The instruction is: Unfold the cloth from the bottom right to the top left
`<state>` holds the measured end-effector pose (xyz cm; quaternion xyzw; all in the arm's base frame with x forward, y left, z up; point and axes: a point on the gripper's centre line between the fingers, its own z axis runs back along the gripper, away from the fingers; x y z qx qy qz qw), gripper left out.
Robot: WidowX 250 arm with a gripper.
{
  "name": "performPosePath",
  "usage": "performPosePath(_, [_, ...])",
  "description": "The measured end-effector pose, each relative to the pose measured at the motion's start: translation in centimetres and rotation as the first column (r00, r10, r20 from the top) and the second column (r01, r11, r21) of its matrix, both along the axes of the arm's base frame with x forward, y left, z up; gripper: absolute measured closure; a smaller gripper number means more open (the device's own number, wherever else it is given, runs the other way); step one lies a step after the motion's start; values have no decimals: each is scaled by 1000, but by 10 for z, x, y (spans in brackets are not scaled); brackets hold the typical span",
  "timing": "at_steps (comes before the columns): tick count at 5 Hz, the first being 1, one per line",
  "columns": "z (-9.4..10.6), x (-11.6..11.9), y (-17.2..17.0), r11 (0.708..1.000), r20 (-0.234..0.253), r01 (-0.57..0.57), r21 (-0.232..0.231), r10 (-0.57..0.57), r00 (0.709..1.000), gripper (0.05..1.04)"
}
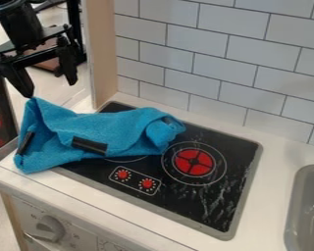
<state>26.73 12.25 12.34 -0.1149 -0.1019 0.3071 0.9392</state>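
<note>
My gripper (pixel 49 84) hangs at the upper left, its two fingers spread apart with nothing between them. Just below its left fingertip is the raised top corner of the blue cloth (pixel 123 128); whether they touch I cannot tell. The cloth lies bunched and wrinkled over the left part of the black stovetop (pixel 219 206) and the counter's left end. Its right end is rolled into a lump, and two dark strips show on its left half.
A red burner (pixel 194 162) and two red knobs are on the stovetop. A grey sink (pixel 310 211) is set in at the right edge. Behind the counter (pixel 270 196) stands a white tiled wall, with a wooden post (pixel 102 54) at its left end.
</note>
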Motion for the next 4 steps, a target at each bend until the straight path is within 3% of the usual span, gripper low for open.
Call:
performPosePath(1, [-10, -4, -2, 1000, -24, -9, -20, 9, 1000, 85])
performPosePath(2, [-29, -14, -8, 985, 36, -171, -12, 171, 985, 85])
performPosePath(4, [-53, -15, -27, 958, 71, -281, 54, 277, 958, 85])
